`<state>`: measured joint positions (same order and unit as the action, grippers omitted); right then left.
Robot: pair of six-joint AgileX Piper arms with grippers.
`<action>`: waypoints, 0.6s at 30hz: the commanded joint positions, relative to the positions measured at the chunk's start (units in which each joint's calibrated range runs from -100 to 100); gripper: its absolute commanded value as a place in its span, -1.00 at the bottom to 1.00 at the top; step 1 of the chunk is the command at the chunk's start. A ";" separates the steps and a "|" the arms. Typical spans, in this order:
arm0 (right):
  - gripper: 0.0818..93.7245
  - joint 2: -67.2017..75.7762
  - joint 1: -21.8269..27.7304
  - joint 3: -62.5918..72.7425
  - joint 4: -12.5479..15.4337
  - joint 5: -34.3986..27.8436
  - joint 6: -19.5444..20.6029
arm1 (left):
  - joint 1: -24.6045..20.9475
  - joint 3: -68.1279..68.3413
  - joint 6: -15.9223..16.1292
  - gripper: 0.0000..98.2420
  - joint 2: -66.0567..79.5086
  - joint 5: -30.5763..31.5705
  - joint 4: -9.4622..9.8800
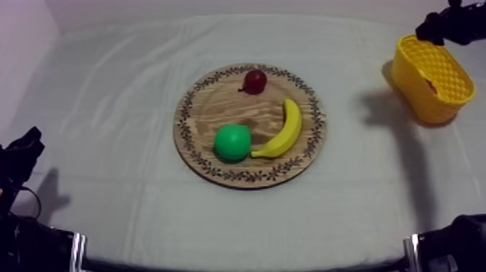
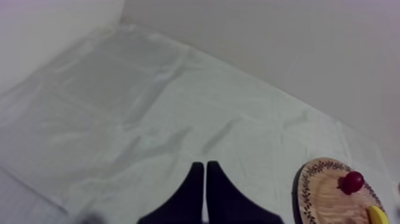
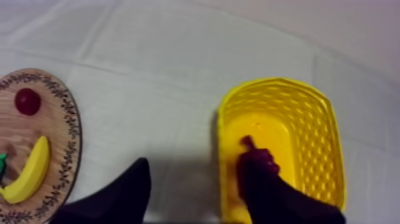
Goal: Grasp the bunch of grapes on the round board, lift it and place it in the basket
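Note:
The dark purple bunch of grapes (image 3: 257, 158) lies inside the yellow basket (image 3: 321, 119), well below my right gripper (image 3: 196, 174). That gripper is open: one finger (image 3: 122, 196) hangs over the cloth beside the basket, the other hangs above it. From above, the right gripper (image 1: 436, 29) hovers at the far rim of the basket (image 1: 448, 101), and a dark reddish bit of the grapes (image 1: 432, 85) shows. My left gripper (image 1: 22, 153) rests low at the left, and its fingers (image 2: 205, 171) lie together as a wedge, holding nothing.
The round wooden board (image 1: 210, 108) sits mid-table and carries a small red fruit (image 1: 254, 81), a banana (image 1: 285, 132) and a green fruit (image 1: 232, 142). Bare cloth lies between the board and the basket.

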<state>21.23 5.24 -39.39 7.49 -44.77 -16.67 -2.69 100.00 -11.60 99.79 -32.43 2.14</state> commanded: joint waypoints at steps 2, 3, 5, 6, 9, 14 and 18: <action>-0.31 14.64 -3.81 -9.19 -3.35 1.15 5.32 | -0.03 0.00 0.00 -1.00 -0.05 0.01 -0.02; -0.38 17.61 -4.98 -11.11 -4.53 1.02 6.77 | -0.03 0.00 0.00 -1.00 -0.05 0.01 -0.02; -0.56 23.30 -6.91 -14.79 -6.44 0.76 9.31 | -0.03 0.00 0.02 -1.00 -0.05 0.01 -0.02; -0.65 26.16 -7.63 -16.80 -7.13 0.93 10.28 | -0.03 0.00 0.01 -1.00 -0.05 0.01 -0.02; -0.85 34.92 -9.01 -24.06 -8.40 2.63 11.96 | -0.03 0.00 0.00 -1.00 -0.05 0.01 -0.02; -0.97 48.06 -9.08 -36.85 -9.26 6.36 12.52 | -0.03 0.00 0.00 -1.00 -0.05 0.01 -0.02; -0.99 56.60 -8.54 -46.51 -9.67 8.55 12.94 | -0.03 0.00 0.00 -1.00 -0.05 0.01 -0.02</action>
<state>68.92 -3.40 -77.80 -2.05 -37.23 -3.88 -2.69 100.00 -11.60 99.79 -32.43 2.14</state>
